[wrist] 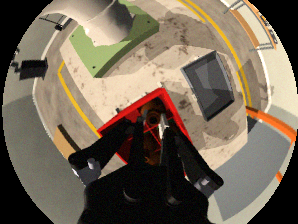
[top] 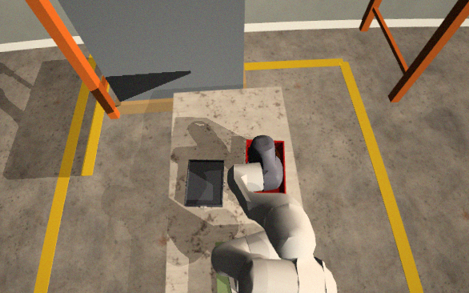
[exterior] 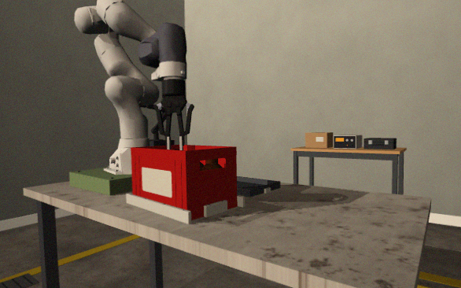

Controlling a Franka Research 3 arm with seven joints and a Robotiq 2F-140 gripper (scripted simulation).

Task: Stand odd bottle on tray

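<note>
The red crate (exterior: 183,179) stands on a pale base on the table; in the overhead view (top: 266,166) my arm covers most of it. My gripper (exterior: 175,146) points straight down with its fingertips inside the top of the crate, shut on a bottle's neck. The wrist view shows the fingers closed around a brown bottle (wrist: 152,149) inside the crate. The other bottles are partly hidden by the crate walls and my arm. The dark tray (top: 204,182) lies flat on the table left of the crate; it also shows in the wrist view (wrist: 209,84) and behind the crate.
My green base plate (exterior: 100,180) sits at the table's near end behind the crate. A side table (exterior: 348,153) with boxes stands far off. Orange frame legs (top: 74,60) and a grey block (top: 154,44) stand beyond the table.
</note>
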